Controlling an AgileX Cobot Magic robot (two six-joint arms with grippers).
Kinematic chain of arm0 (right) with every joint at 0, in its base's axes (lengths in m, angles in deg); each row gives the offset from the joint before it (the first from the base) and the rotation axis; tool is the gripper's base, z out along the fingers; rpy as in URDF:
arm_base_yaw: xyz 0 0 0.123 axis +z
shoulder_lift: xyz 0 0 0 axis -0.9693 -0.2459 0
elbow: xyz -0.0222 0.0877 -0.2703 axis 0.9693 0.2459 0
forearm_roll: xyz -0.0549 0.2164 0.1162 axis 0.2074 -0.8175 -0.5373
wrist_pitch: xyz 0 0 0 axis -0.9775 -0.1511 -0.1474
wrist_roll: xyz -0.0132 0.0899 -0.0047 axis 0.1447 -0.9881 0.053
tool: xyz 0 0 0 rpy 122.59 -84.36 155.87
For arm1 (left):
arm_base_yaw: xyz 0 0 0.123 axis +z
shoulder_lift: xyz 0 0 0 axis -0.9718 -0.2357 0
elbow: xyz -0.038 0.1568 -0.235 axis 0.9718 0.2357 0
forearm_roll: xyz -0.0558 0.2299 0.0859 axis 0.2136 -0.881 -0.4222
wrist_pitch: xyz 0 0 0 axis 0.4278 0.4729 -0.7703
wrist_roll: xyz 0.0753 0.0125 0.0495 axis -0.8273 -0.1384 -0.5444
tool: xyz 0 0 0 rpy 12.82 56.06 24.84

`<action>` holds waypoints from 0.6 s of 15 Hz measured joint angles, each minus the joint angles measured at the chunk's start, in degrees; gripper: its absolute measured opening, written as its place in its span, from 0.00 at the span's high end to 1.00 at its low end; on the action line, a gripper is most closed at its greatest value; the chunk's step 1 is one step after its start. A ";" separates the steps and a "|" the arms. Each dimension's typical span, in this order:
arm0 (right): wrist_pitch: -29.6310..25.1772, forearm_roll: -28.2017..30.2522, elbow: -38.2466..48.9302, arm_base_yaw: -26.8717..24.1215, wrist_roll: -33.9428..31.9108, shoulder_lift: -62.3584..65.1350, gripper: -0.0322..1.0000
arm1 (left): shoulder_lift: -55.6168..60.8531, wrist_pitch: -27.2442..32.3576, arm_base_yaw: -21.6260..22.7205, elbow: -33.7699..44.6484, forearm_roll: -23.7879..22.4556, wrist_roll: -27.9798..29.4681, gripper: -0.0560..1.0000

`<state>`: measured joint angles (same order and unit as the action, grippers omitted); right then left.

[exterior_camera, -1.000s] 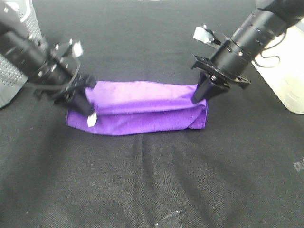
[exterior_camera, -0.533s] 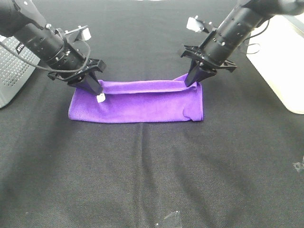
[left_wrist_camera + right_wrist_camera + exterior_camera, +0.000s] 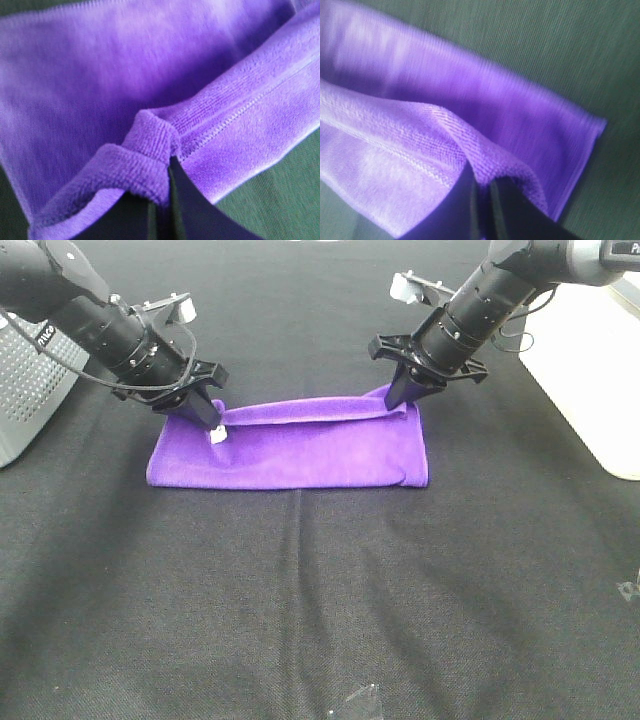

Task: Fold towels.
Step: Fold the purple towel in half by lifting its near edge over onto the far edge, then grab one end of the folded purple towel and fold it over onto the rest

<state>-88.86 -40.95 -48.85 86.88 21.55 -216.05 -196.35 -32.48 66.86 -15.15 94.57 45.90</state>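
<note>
The purple towel (image 3: 290, 448) lies on the black table (image 3: 320, 620), doubled into a long strip. The left hand (image 3: 208, 423) and right hand (image 3: 397, 400) each pinch an end corner of its top layer. I'd say one fold is nearly laid and a crosswise fold is left.

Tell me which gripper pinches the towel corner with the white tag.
The left gripper, on the left of the overhead view: the white tag hangs just beside its tips. The right gripper pinches a purple towel corner showing no tag.
</note>
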 joint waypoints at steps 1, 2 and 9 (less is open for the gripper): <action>0.63 0.06 0.00 0.00 0.06 -0.17 0.96 | -0.40 0.00 0.00 -0.74 0.17 0.00 0.95; 1.32 0.06 0.00 0.00 0.11 -0.74 0.96 | -0.80 -0.11 0.00 -1.20 0.29 0.00 0.95; 4.93 0.29 0.00 0.00 0.17 -1.89 0.67 | -1.60 -5.27 0.00 -1.38 0.63 -0.17 0.74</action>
<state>-83.93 -40.66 -48.85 86.88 21.72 -217.94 -197.95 -37.75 66.86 -16.52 95.20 45.72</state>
